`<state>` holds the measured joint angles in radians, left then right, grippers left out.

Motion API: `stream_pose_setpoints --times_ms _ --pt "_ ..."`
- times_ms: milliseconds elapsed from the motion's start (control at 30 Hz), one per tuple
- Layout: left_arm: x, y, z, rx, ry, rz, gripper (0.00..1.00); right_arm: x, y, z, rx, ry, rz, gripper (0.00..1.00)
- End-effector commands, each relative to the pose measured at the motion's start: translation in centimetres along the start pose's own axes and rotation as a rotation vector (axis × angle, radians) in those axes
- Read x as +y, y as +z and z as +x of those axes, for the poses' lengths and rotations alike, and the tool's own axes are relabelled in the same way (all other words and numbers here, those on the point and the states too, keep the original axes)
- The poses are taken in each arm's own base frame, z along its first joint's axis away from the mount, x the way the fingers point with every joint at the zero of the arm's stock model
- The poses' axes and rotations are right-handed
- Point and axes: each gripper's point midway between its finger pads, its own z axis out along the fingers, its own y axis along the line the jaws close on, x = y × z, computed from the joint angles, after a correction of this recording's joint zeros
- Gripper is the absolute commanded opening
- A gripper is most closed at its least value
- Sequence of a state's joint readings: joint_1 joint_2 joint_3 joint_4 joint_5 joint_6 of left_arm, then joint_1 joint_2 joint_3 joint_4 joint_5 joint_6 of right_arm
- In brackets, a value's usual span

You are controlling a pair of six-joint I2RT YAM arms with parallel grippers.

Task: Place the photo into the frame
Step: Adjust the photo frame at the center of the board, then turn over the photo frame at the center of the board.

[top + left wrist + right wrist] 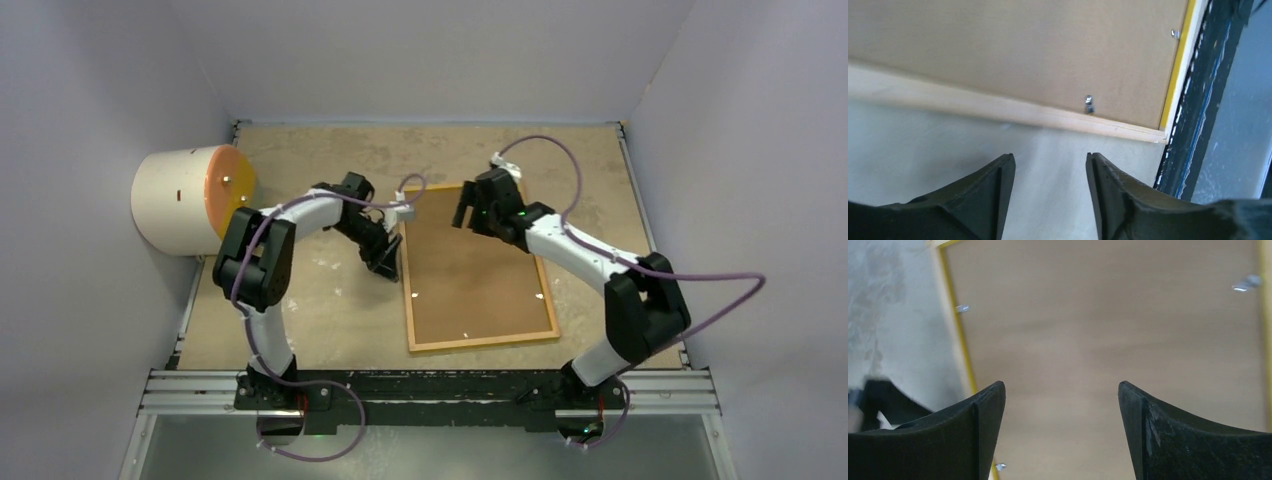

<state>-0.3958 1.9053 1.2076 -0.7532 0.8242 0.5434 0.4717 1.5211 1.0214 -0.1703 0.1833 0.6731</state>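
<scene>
The frame [485, 340] lies face down in the middle of the table, its light wood back rim up and a yellow edge [955, 335] showing. A plain brown backing board [470, 265] fills it, with small metal tabs [1088, 102] along the rim. The photo is hidden. My left gripper [385, 265] is low over the table just off the frame's left side; in the left wrist view it [1049, 162] is open and empty, facing the wood rim [998, 106]. My right gripper [467, 215] hovers over the board's far end, and in its own view it [1062, 390] is open and empty.
A white cylinder with an orange face [190, 198] lies at the far left of the table. The table's dark near rail [1198, 100] runs close to the frame's near corner. Walls close in the table on three sides.
</scene>
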Motion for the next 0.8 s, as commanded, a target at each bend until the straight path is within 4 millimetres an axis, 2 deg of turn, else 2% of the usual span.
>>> stream_pose_setpoints --times_ms 0,33,133,200,300,367,467,567,767 --pt "2.6 -9.6 -3.8 -0.196 0.027 -0.149 0.64 4.9 0.2 1.7 -0.011 -0.137 0.055 0.83" --pt "3.8 -11.8 -3.5 -0.203 0.008 -0.23 0.66 6.2 0.4 2.5 -0.004 -0.169 0.056 0.81" --pt "6.0 -16.0 -2.1 -0.137 -0.026 -0.487 0.7 9.6 1.5 5.0 0.022 -0.261 0.077 0.75" --pt "6.6 -17.7 -0.9 -0.092 -0.05 -0.598 0.71 12.3 2.0 6.0 0.025 -0.314 0.08 0.72" --pt "6.5 -19.3 0.3 -0.078 -0.056 -0.705 0.73 14.1 3.1 8.2 0.051 -0.399 0.137 0.68" --pt "6.0 -19.9 0.5 -0.083 -0.049 -0.734 0.74 14.5 3.6 9.5 0.06 -0.448 0.179 0.65" --pt "5.4 -20.8 0.5 -0.093 -0.041 -0.773 0.75 14.7 4.1 10.5 0.051 -0.483 0.214 0.58" --pt "4.9 -21.4 0.5 -0.093 -0.035 -0.796 0.78 14.6 4.5 10.9 0.032 -0.502 0.238 0.48" --pt "4.6 -22.0 0.7 -0.09 -0.034 -0.828 0.78 13.9 4.6 11.2 -0.002 -0.542 0.297 0.45"
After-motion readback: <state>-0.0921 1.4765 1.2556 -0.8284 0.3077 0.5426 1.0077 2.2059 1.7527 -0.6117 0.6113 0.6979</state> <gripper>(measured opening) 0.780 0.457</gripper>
